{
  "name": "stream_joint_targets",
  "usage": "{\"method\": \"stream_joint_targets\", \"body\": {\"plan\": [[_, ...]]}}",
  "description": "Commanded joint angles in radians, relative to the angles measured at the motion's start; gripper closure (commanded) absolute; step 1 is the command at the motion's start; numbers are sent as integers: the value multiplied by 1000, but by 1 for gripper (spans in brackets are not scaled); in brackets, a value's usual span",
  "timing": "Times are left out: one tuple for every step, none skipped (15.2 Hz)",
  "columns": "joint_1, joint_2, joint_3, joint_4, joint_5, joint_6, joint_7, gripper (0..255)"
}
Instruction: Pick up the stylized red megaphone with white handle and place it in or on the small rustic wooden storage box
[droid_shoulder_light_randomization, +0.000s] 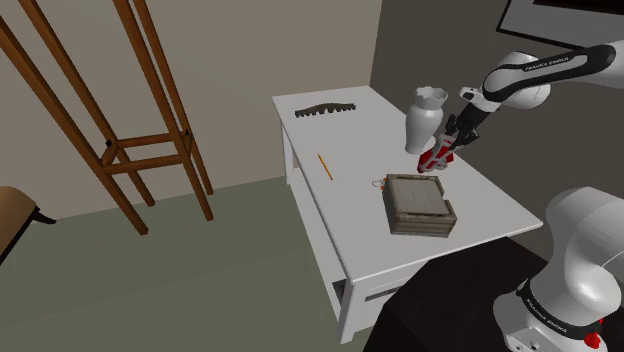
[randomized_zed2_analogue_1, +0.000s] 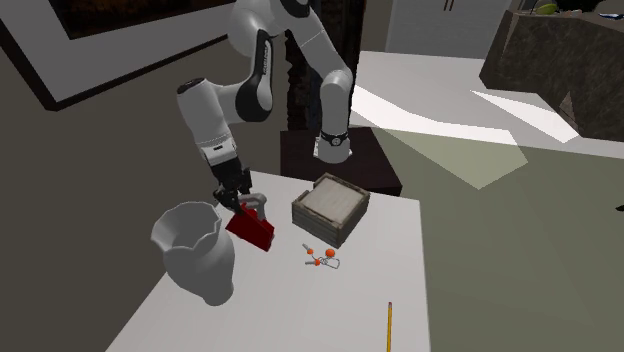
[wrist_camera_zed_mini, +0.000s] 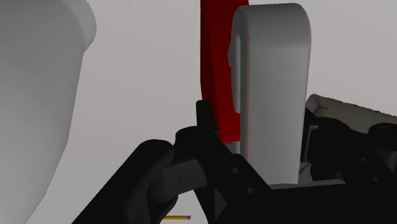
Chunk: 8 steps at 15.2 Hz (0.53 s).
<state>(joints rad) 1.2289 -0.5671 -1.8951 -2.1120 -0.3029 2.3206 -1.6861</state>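
Observation:
The red megaphone (droid_shoulder_light_randomization: 432, 159) with its white handle (wrist_camera_zed_mini: 272, 95) is low over the white table, between the vase and the wooden box. I cannot tell whether it still touches the tabletop. My black gripper (droid_shoulder_light_randomization: 447, 141) comes down on it from above and is shut on the handle. In the wrist view the handle stands clasped between my fingers (wrist_camera_zed_mini: 216, 167), with the red horn (wrist_camera_zed_mini: 216, 83) behind it. The small wooden box (droid_shoulder_light_randomization: 417, 203) with a slatted lid lies a short way from the megaphone (randomized_zed2_analogue_1: 250, 229), toward the table's near end in the shoulder view.
A pale vase (droid_shoulder_light_randomization: 424, 118) stands close beside the gripper (randomized_zed2_analogue_1: 238, 200). A small orange-and-white trinket (randomized_zed2_analogue_1: 320, 260) lies by the box (randomized_zed2_analogue_1: 330, 208). A yellow pencil (droid_shoulder_light_randomization: 324, 166) and a dark toothed object (droid_shoulder_light_randomization: 324, 110) lie farther along the table (droid_shoulder_light_randomization: 350, 215). A wooden frame (droid_shoulder_light_randomization: 140, 150) stands on the floor.

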Motion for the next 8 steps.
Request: {"method": "stream_joint_targets", "body": {"plan": [[-21,12,25,4,14,-17,-4,255],[-31,18,38,7,21,-28,-6,255],[-40,24,51,11,28,-39,-8,255],[-50,30,63,16,35,-49,-10,255],[-60,36,76,20,42,-60,-12,255],[-70,42,89,25,49,-71,-13,255],[-80,47,101,29,56,-82,-15,255],[-89,52,114,34,62,-92,-16,255]]}}
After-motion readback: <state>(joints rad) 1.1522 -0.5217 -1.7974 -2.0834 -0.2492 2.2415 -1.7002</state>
